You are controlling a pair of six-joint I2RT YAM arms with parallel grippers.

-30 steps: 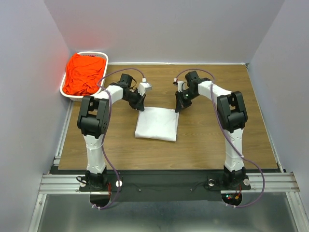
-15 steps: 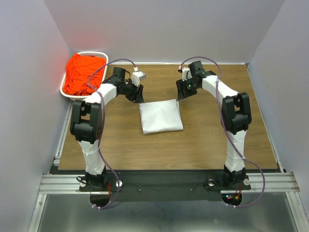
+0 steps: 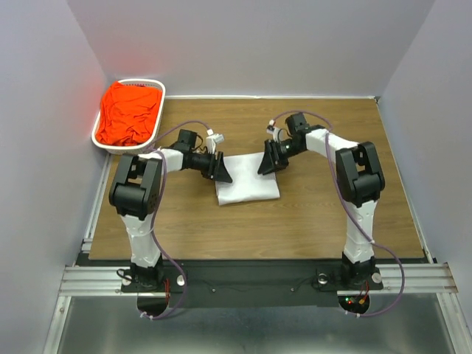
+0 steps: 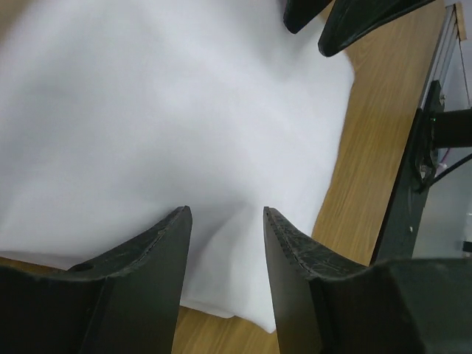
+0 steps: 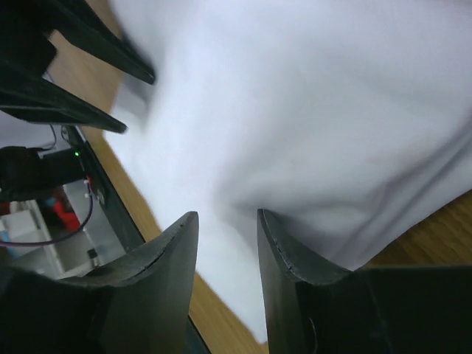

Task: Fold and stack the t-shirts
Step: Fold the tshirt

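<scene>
A folded white t-shirt lies on the wooden table, tilted a little. My left gripper is low over its left half, and my right gripper is low over its right half. In the left wrist view the left gripper stands open over the white cloth near its edge, with the right arm's fingers opposite. In the right wrist view the right gripper is open, with puckered white cloth under its tips. The orange-red t-shirt is bunched in the basket.
The white slotted basket sits at the table's far left corner, beside the left wall. Walls close in on the left, back and right. A metal rail carrying both arm bases runs along the near edge.
Both grippers went from shut to open. The arms rose a little from the white t-shirt's far corners and moved in over its middle. The shirt shifted slightly right and turned.
</scene>
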